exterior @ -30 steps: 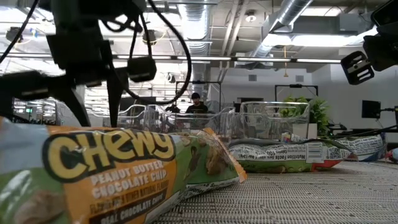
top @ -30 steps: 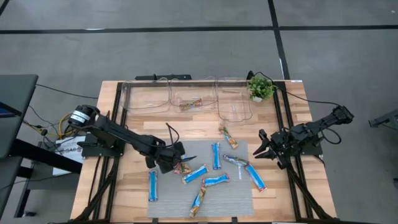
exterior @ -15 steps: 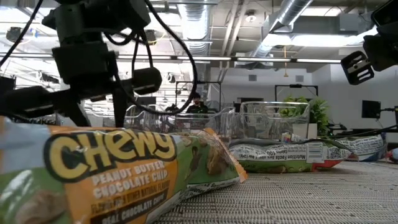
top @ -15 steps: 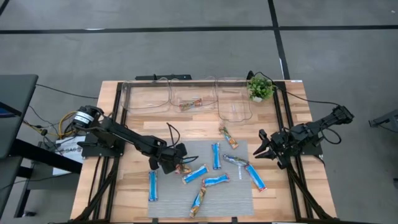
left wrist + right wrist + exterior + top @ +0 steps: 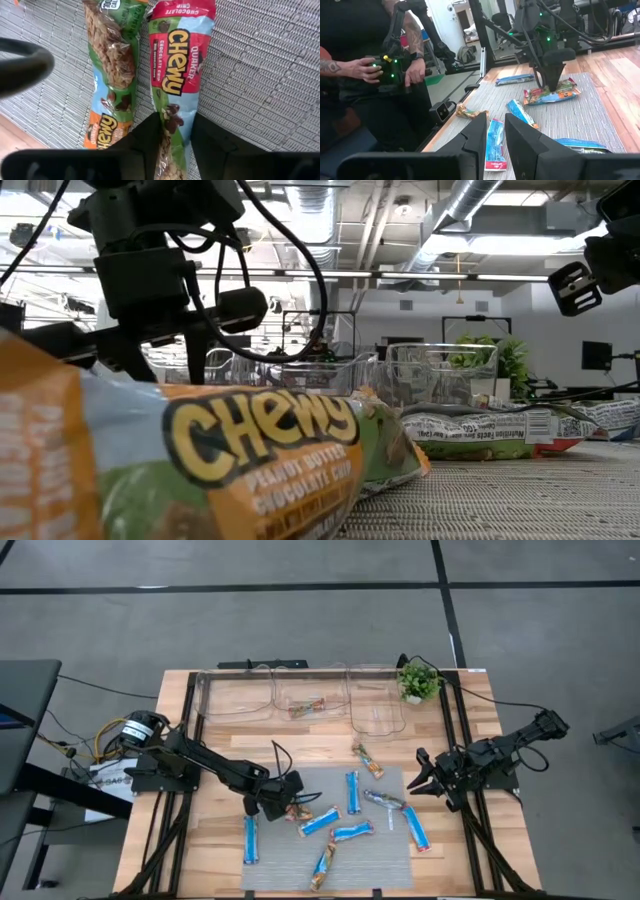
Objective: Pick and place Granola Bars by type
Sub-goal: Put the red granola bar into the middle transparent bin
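Left hand (image 5: 291, 798) at mat's 9 o'clock edge, fingers pinching red Chewy bar (image 5: 175, 75), orange-green bar (image 5: 112, 75) beside. Blue bars (image 5: 318, 821) scattered on grey mat (image 5: 380, 855). Middle clear bin (image 5: 283, 692) at counter's 12 o'clock holds one bar (image 5: 308, 708). Right hand (image 5: 424, 780) slightly open, empty, 3 o'clock.

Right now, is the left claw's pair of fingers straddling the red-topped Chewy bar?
Yes, the left claw has one dark finger on each side of the red-topped Chewy bar.
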Motion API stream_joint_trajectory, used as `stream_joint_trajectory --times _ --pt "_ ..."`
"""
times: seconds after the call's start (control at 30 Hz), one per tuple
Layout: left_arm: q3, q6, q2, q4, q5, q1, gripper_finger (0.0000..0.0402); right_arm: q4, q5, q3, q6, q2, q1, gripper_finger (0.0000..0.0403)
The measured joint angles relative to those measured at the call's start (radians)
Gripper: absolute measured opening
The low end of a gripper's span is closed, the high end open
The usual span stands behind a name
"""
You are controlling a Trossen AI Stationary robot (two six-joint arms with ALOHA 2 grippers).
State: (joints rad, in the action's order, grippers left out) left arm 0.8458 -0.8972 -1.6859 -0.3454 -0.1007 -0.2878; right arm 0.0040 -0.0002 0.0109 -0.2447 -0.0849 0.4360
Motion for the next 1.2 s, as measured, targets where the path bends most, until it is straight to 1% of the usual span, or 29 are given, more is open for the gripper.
stream_joint_trajectory --times 0.1,0.2,0.33,0.5,0.6,0.73,0.8,0.93,1.07,1.2 --pt "-0.001 0.017 0.0 -0.002 0.001 0.0 0.0074 0.0 0.0 0.0 0.0 0.0 0.0 0.0062" --pt "-0.001 0.028 0.001 -0.003 -0.001 0.0 0.0064 0.0 0.0 0.0 0.0 0.0 0.0 0.0062" --pt "-0.004 0.052 0.015 -0.01 -0.009 0.0 0.0066 0.0 0.0 0.0 0.0 0.0 0.0 0.0062" --pt "-0.006 0.166 0.075 -0.01 -0.009 0.001 0.007 0.0 0.0 0.0 0.0 0.0 0.0 0.0062" --pt "-0.006 0.261 0.131 -0.008 0.039 0.002 0.007 0.0 0.0 0.0 0.0 0.0 0.0 0.0062" --pt "-0.005 0.434 0.221 0.042 0.139 0.01 0.007 0.0 0.0 0.0 0.0 0.0 0.0 0.0062" --pt "-0.005 0.532 0.263 0.096 0.186 0.023 0.007 0.0 0.0 0.0 0.0 0.0 0.0 0.0062" --pt "-0.004 0.728 0.336 0.243 0.231 0.065 0.0071 0.001 0.001 0.0 0.0 0.0 0.0 0.0062" --pt "-0.003 0.912 0.386 0.406 0.26 0.113 0.0071 0.002 0.001 0.0 0.0 0.0 0.0 0.0062" --pt "-0.003 1.048 0.411 0.569 0.262 0.149 0.0071 0.002 0.001 0.0 0.0 0.0 0.0 0.0062"
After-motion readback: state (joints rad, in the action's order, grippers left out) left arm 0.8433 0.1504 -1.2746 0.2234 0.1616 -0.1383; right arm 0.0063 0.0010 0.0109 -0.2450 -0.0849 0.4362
